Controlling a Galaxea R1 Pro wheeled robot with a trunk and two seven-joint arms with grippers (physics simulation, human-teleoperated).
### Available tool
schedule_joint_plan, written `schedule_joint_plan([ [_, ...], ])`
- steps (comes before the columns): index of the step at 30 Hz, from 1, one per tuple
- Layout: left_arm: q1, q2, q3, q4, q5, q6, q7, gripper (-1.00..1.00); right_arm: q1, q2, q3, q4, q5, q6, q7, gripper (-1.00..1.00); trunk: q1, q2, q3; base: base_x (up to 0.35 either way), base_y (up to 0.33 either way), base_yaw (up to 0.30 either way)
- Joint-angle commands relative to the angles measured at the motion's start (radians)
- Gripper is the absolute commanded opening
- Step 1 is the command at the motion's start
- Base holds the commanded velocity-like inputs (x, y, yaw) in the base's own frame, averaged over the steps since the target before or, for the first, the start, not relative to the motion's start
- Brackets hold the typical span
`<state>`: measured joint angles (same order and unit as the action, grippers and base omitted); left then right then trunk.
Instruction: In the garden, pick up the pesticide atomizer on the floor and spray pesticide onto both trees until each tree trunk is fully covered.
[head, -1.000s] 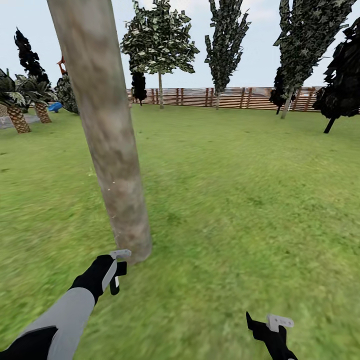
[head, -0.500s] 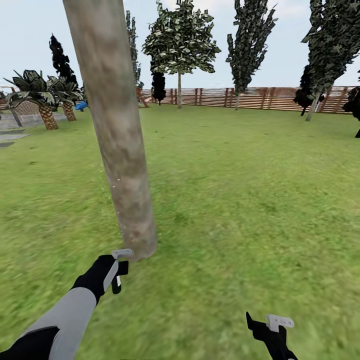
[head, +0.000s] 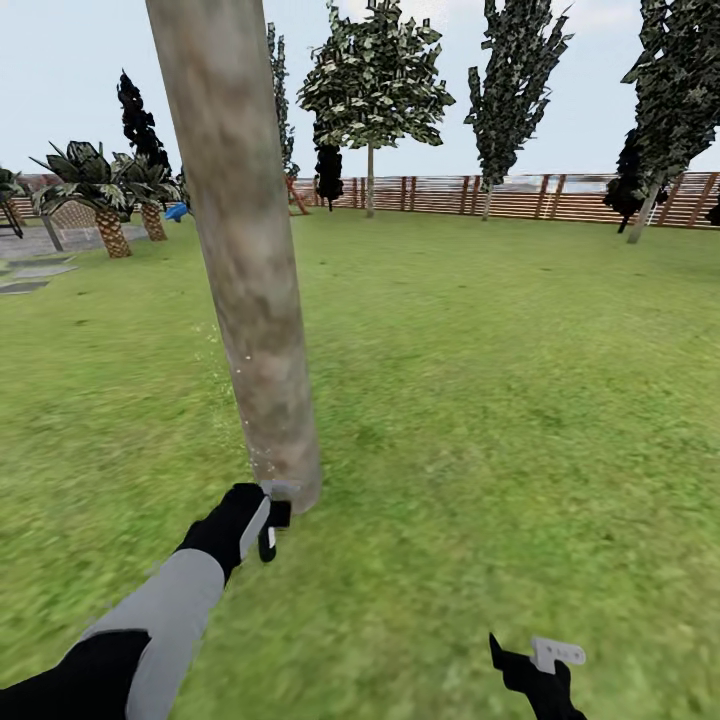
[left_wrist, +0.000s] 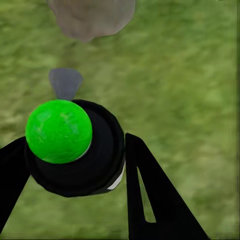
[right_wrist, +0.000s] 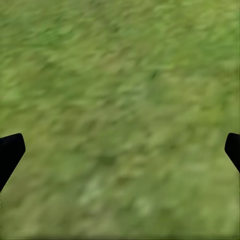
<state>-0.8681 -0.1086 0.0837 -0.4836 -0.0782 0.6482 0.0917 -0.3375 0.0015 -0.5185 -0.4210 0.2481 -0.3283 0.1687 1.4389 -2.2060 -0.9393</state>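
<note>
Green-capped pesticide atomizer pinched in left pincer near tree trunk; right pincer spread.

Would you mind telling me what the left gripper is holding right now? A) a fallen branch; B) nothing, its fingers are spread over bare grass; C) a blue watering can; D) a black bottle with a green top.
D: in the left wrist view the left gripper is closed around the pesticide atomizer, a black bottle with a round green top, near the foot of the tree trunk.
</note>
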Motion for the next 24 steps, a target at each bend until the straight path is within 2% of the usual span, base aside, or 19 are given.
schedule_joint_plan([
  [1,-0.022,0.008,0.0,-0.008,0.003,0.029,-0.001,-1.0,0.0,0.0,0.0,0.004,0.0,0.0,0.0,1.0,0.0,0.0,0.0,0.0,0.0,0.0],
  [2,-0.028,0.02,0.001,-0.009,0.003,0.036,-0.001,-1.0,0.0,0.0,0.0,0.006,-0.001,0.0,0.0,1.0,0.0,0.0,0.0,0.0,0.0,0.0],
  [4,-0.033,0.078,0.005,-0.01,0.006,0.054,-0.031,-1.0,0.0,0.0,0.0,0.007,-0.001,0.0,0.0,1.0,0.0,0.0,0.0,0.0,0.0,0.0],
  [5,-0.035,0.101,0.006,-0.01,0.005,0.063,-0.082,-1.0,0.0,0.0,0.0,0.007,-0.001,0.0,0.0,1.0,0.0,0.0,0.0,0.0,0.0,0.0],
  [6,-0.048,0.127,0.002,-0.01,0.0,0.082,-0.172,-1.0,0.0,0.0,0.0,0.007,-0.001,0.0,0.0,1.0,0.0,0.0,0.0,0.0,0.0,0.0],
  [7,-0.054,0.131,-0.001,-0.01,-0.003,0.095,-0.201,-1.0,0.0,0.0,0.0,0.008,-0.001,0.0,0.0,1.0,0.0,0.0,0.0,0.0,0.0,0.0],
  [10,-0.066,0.106,-0.002,-0.011,-0.005,0.112,-0.227,-1.0,0.0,0.0,0.0,0.008,0.0,0.0,0.0,1.0,0.0,0.0,0.0,0.0,0.0,0.0],
  [12,-0.08,0.059,-0.011,-0.01,-0.007,0.115,-0.229,-1.0,0.0,0.0,0.0,0.008,0.0,0.0,0.0,1.0,0.0,0.0,0.0,0.0,0.0,0.0],
  [14,-0.105,0.03,-0.04,-0.01,-0.009,0.125,-0.229,-1.0,0.0,0.0,0.0,0.008,0.0,0.0,0.0,1.0,0.0,0.0,0.0,0.0,0.0,0.0],
  [15,-0.116,0.024,-0.05,-0.01,-0.009,0.146,-0.229,-1.0,0.0,0.0,0.0,0.008,0.0,0.0,0.0,1.0,0.0,0.0,0.0,0.0,0.0,0.0],
  [16,-0.128,0.03,-0.058,-0.013,-0.009,0.198,-0.229,-1.0,0.0,0.0,0.0,0.011,0.0,0.0,0.0,1.0,0.0,0.0,0.0,0.0,0.0,0.0],
  [18,-0.14,0.058,-0.059,-0.041,-0.01,0.23,-0.232,-1.0,0.0,0.0,0.0,0.013,-0.001,0.0,0.0,1.0,0.0,0.0,0.0,0.0,0.0,0.0],
  [20,-0.145,0.115,-0.056,-0.067,-0.005,0.241,-0.238,-1.0,0.0,0.0,0.0,0.013,-0.001,0.0,0.0,1.0,0.0,0.0,0.0,0.0,0.0,0.0],
  [21,-0.147,0.155,-0.055,-0.075,-0.002,0.247,-0.24,-1.0,0.0,0.0,0.0,0.013,-0.001,0.0,0.0,1.0,0.0,0.0,0.0,0.0,0.0,0.0],
  [22,-0.148,0.177,-0.055,-0.078,0.0,0.249,-0.241,-1.0,0.0,0.0,0.0,0.013,-0.001,0.0,0.0,1.0,0.0,0.0,0.0,0.0,0.0,0.0],
  [23,-0.148,0.189,-0.058,-0.08,0.0,0.25,-0.242,-1.0,0.0,0.0,0.0,0.013,-0.001,0.0,0.0,1.0,0.0,0.0,0.0,0.0,0.0,0.0],
  [24,-0.148,0.187,-0.059,-0.081,-0.001,0.256,-0.242,-1.0,0.0,0.0,0.0,0.013,0.0,0.0,0.0,1.0,0.0,0.0,0.0,0.0,0.0,0.0],
])
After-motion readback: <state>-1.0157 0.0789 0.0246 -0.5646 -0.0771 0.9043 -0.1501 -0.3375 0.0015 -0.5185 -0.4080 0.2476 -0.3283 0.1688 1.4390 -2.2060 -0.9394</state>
